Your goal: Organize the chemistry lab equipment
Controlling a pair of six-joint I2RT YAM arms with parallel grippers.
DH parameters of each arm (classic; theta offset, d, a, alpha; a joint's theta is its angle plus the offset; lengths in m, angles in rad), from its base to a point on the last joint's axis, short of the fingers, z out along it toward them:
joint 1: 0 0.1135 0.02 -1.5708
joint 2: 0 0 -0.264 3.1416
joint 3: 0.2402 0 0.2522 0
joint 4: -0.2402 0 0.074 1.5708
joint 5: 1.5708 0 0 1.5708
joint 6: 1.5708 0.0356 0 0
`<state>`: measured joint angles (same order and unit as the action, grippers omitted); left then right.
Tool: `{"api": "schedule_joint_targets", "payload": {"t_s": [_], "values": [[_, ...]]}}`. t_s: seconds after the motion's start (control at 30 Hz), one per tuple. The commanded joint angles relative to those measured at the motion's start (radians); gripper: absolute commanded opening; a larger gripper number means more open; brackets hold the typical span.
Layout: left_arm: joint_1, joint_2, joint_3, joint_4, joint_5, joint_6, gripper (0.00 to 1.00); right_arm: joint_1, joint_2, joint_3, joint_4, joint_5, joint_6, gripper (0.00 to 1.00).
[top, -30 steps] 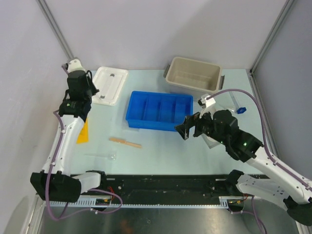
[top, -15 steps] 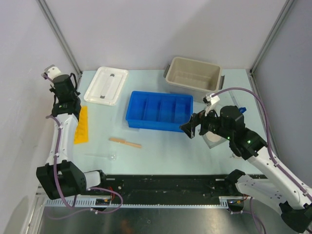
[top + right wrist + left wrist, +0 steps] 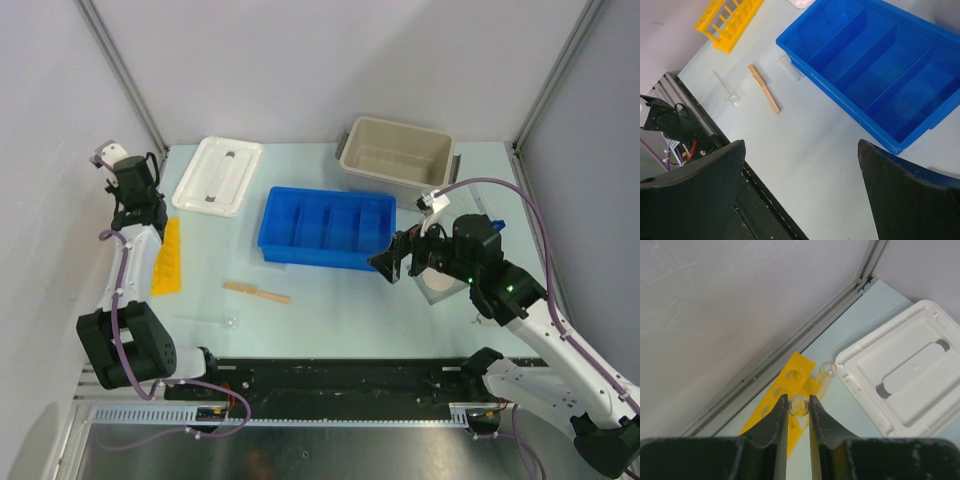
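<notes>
The left arm had swung away from the white rectangular plastic lid in the past second, out toward the left wall. It hung above the far end of the yellow plastic test-tube rack, which lay flat on the table and showed more fully once the arm had cleared it. Over the last half second the arm moved only slowly. That suggested the carry was over and the placing was about to begin.

The left gripper was clenched to a narrow slot around a clear glass tube. The tube was seen end-on in the wrist view, its round end touching both fingers, directly over the rack's holes. A second glass tube stood in the rack's far end, just beside the lid.

The right arm had drawn back slightly to its own side and then held. The right gripper was spread wide and carried nothing. It hovered off the near right corner of the blue divided plastic tray, touching neither tray nor table.

Most of the sorting looked undone. The tray's compartments were bare. The tan wooden stick and a small clear glass piece lay loose near the front edge. Another thin glass tube rested against the tray's near wall. The beige plastic tub stood at the back.
</notes>
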<state>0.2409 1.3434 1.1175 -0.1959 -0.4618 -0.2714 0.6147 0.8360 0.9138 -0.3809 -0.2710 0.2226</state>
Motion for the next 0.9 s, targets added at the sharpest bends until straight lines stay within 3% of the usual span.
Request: {"api": "schedule_joint_targets", "payload": {"t_s": [0.0,0.87], "values": [[0.011,0.014,-0.009,0.061,-0.017,-0.005,0.07,-0.012,-0.002,0.003,0.03,-0.008,-0.022,0.99],[0.011,0.096,0.003,0.096,0.023,0.003,0.09,-0.043,0.028,0.003,0.032,-0.018,-0.029,0.99]]}}
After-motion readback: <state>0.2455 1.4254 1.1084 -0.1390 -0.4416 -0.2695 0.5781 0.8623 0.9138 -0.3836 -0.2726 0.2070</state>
